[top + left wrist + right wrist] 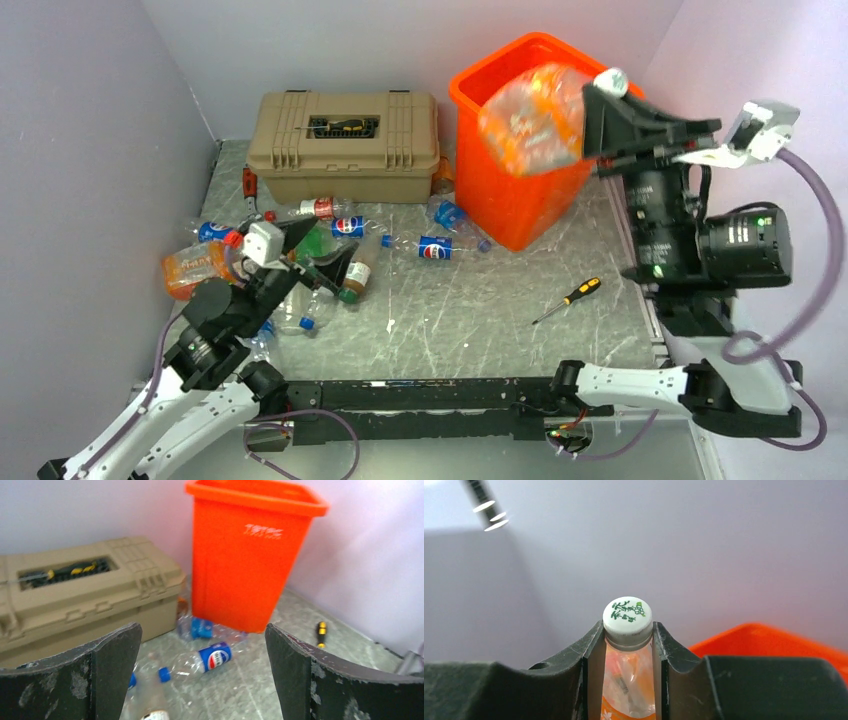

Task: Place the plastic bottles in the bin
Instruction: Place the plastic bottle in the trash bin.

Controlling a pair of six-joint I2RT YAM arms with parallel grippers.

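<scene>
Because the right tool [628, 645] pinches the large orange bottle [530, 115] by the neck just under its white cap, the crushed body juts out sideways in front of the bin [520, 215], which stands near the worktop's far right corner; releasing it once it is over the open mouth should drop it inside. Meanwhile the left tool [202, 630] hangs with its jaws spread wide and nothing between them, above the other bottles [300, 250] heaped toward the left edge, apparently ready to take one next.
</scene>
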